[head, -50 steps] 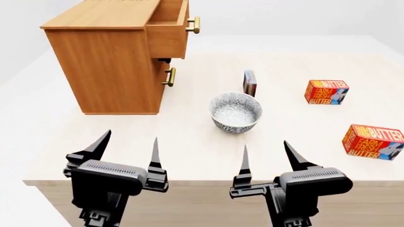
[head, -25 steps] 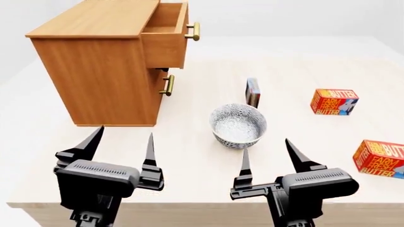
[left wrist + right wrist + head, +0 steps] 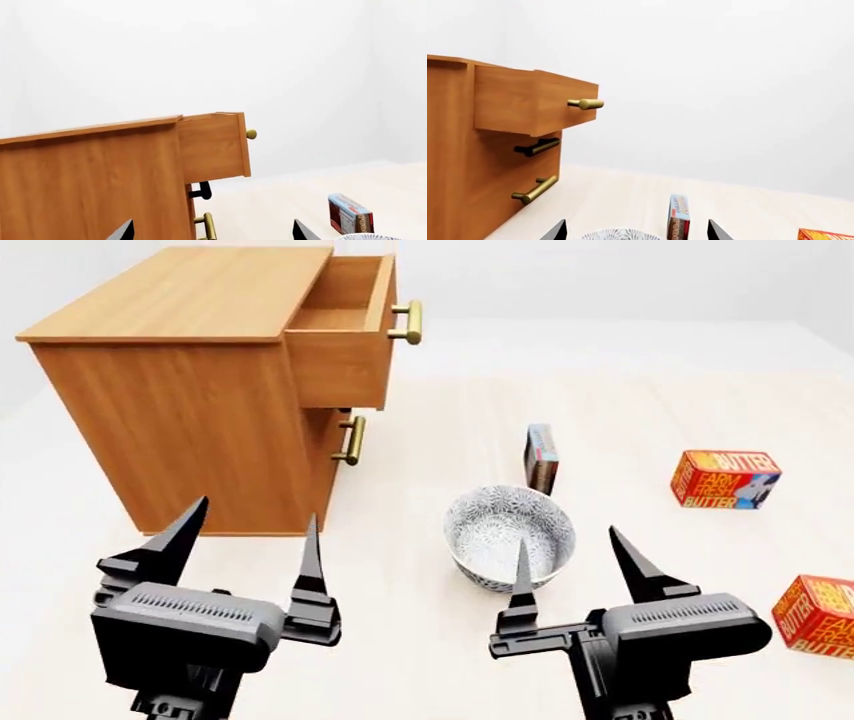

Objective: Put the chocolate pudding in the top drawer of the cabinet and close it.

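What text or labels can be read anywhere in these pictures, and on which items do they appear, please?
"FARM FRESH BUTTER": on the farther butter box.
"FARM FRESH...": on the nearer butter box, cut off by the head view's edge.
Chocolate pudding: print on its faces too small to read in any view.
Cabinet, bowl, both grippers: no text.

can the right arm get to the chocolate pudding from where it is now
Probably yes, with a detour. The bowl sits between the open right gripper and the upright chocolate pudding, so a straight approach is blocked, but coming over it or around looks free.
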{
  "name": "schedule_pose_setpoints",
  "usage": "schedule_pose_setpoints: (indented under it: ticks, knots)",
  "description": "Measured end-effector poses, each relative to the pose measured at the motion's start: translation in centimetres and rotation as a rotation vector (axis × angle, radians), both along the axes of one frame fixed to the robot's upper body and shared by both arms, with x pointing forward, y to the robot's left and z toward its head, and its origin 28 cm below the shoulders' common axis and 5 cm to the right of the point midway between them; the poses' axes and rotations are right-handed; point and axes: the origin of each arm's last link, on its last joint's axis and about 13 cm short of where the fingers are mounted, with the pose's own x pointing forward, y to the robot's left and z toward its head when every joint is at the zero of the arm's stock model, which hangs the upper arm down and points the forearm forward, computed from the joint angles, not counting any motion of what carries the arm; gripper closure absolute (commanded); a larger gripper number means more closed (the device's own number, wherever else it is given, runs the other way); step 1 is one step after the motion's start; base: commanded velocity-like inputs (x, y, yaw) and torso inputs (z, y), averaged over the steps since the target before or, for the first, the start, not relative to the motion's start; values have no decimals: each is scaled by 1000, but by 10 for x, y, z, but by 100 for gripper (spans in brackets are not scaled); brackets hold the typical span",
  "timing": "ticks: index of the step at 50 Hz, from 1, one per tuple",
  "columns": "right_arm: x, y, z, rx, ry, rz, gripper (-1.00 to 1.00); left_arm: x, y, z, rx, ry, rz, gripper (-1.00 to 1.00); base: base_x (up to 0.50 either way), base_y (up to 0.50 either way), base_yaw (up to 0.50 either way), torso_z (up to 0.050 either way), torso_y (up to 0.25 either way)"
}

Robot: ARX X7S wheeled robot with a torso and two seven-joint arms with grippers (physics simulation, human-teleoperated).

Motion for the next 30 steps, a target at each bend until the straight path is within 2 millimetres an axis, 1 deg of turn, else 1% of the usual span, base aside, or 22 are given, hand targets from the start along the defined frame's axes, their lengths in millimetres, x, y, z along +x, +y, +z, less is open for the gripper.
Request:
schedule_pose_setpoints:
  ticks: [30]
  knots:
    - [-5,-1,4,4,-21,2,-100,-6,-1,1,21,-41,-23,-100,196,0,0,0,0]
